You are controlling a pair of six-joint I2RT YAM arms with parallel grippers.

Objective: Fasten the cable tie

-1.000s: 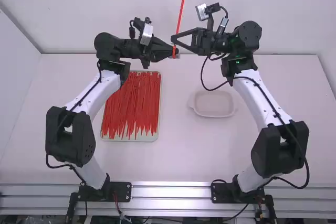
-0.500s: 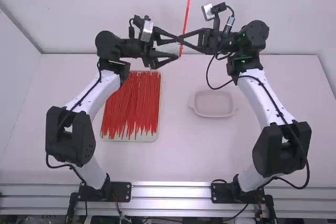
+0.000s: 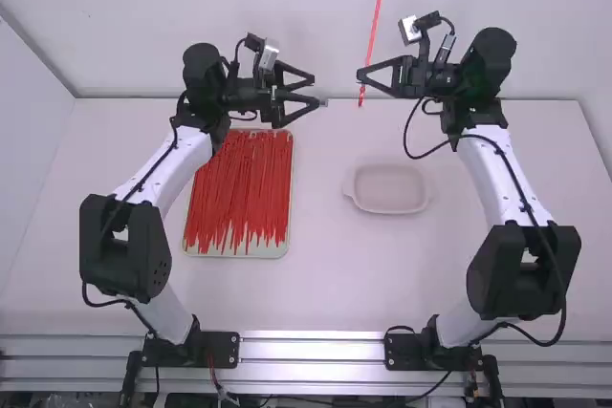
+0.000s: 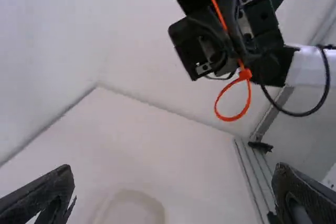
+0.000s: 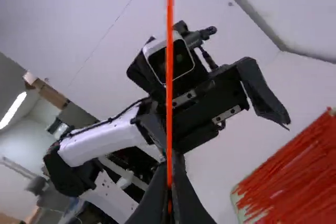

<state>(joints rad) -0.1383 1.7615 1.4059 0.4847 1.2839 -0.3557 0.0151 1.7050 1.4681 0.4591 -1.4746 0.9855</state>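
White table [image 3: 316,246], looped red cable tie [image 3: 372,33] pinched in right jaws, left jaws spread, well apart.

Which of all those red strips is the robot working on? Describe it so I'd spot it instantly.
Above the white table, look to the right arm, raised near the back wall. Its jaws pinch one red cable tie, closed into a small loop with a long tail pointing up; the other ties lie straight and flat on a tray.
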